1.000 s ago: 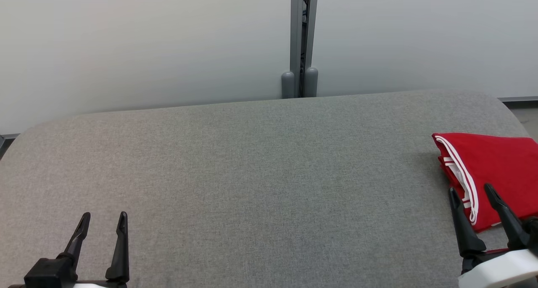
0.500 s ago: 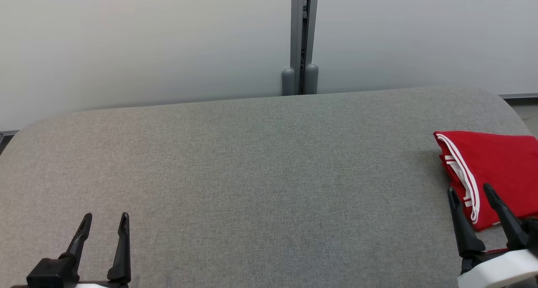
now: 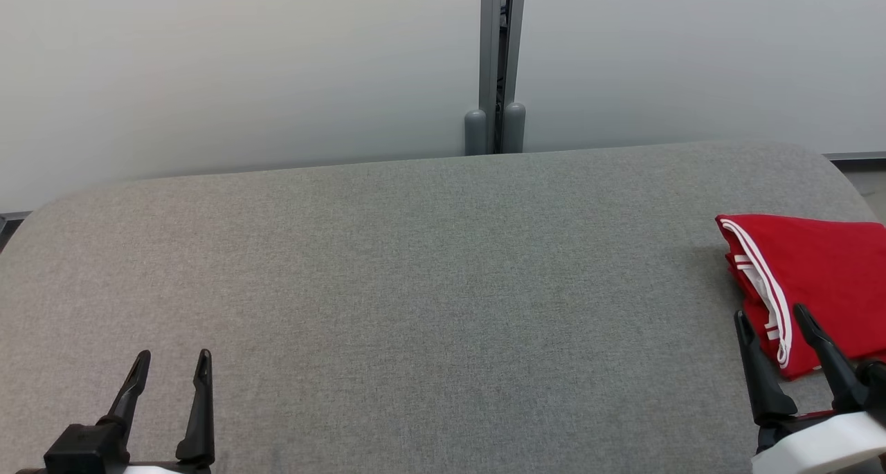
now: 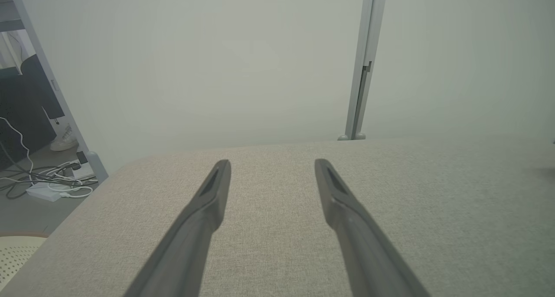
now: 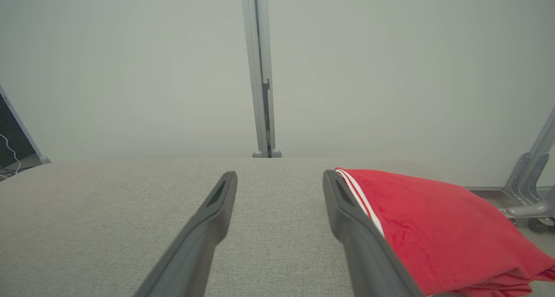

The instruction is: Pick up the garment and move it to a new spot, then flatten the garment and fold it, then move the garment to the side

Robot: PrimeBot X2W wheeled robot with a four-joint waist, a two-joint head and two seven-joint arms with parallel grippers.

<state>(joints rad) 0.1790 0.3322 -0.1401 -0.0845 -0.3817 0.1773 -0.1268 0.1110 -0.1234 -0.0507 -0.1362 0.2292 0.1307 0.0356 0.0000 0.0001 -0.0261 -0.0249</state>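
Observation:
The garment (image 3: pixel 824 273) is red with white stripes along one edge and lies folded at the right side of the grey padded table (image 3: pixel 429 287). In the right wrist view the garment (image 5: pixel 438 227) rests just right of my right finger. My right gripper (image 3: pixel 774 316) hovers open at the garment's near edge, with nothing between its fingers. My left gripper (image 3: pixel 170 358) stands open over bare table at the lower left, far from the garment. The left wrist view shows the left gripper (image 4: pixel 272 163) spread above plain grey fabric.
A pale partition wall with a grey post (image 3: pixel 495 66) stands behind the table. Left of the table, cables and a power strip (image 4: pixel 47 186) lie on the floor. A metal frame leg with a castor (image 5: pixel 531 193) stands beyond the table's right end.
The head camera has tilted slightly, shifting the whole picture. Both grippers stay open and in place, and the garment has not moved.

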